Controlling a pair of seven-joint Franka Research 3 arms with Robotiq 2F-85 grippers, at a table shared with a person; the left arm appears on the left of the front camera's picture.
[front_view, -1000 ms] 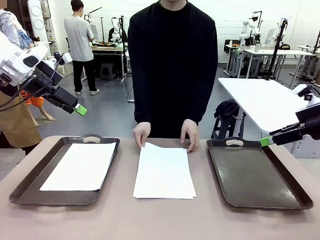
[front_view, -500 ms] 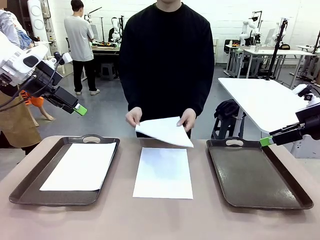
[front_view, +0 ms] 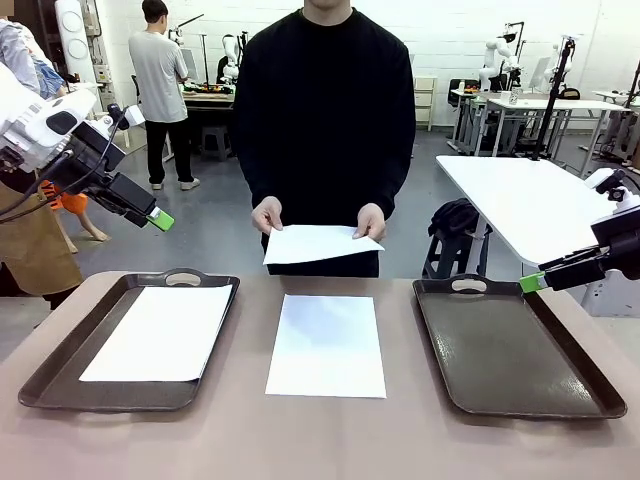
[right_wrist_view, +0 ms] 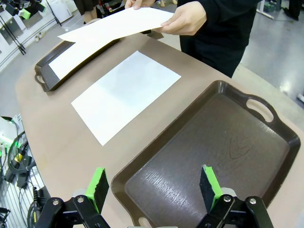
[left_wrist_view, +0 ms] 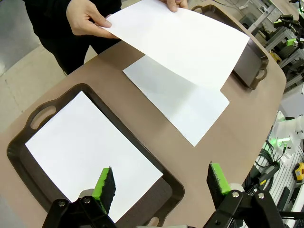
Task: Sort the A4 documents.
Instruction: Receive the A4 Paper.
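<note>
The left hand [left_wrist_view: 161,178] hangs open over the left tray's [left_wrist_view: 18,151] sheet [left_wrist_view: 90,152]; the right hand [right_wrist_view: 154,183] is open over the bare right tray [right_wrist_view: 213,137]. Midway lies a tabletop sheet [front_view: 326,345], and beyond it the person's held sheet [front_view: 320,243]. Best to pinch one free edge, level.

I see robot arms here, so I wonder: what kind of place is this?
Probably a robotics lab: the left gripper and right gripper hover beside a table with trays, and workbenches stand behind.
</note>
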